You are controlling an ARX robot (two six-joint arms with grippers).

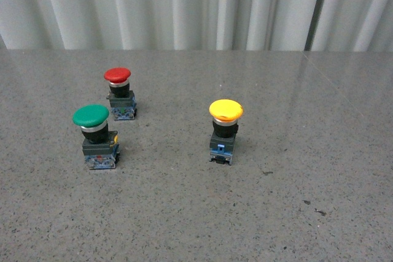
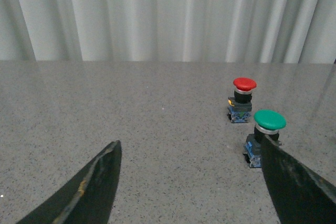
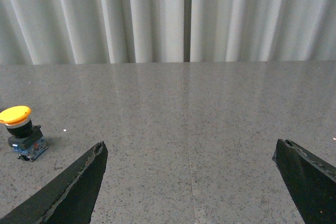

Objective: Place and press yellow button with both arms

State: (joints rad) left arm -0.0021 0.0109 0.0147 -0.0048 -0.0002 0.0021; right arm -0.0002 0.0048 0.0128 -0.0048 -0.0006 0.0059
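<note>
We see a grey speckled tabletop [image 1: 184,219] with a faint seam, carrying three small mushroom-capped pushbuttons, all upright. The yellow-capped pushbutton [image 1: 225,130], with its black body and blue base, stands alone right of centre. It is well apart from the green-capped pushbutton [image 1: 95,136] at left and the red-capped pushbutton [image 1: 119,93] near that one, further back. A few dark specks [image 1: 319,212] lie at near right.

Glossy yellow button [image 1: 225,110] on speckled stone-look table [image 1: 307,151].
</note>
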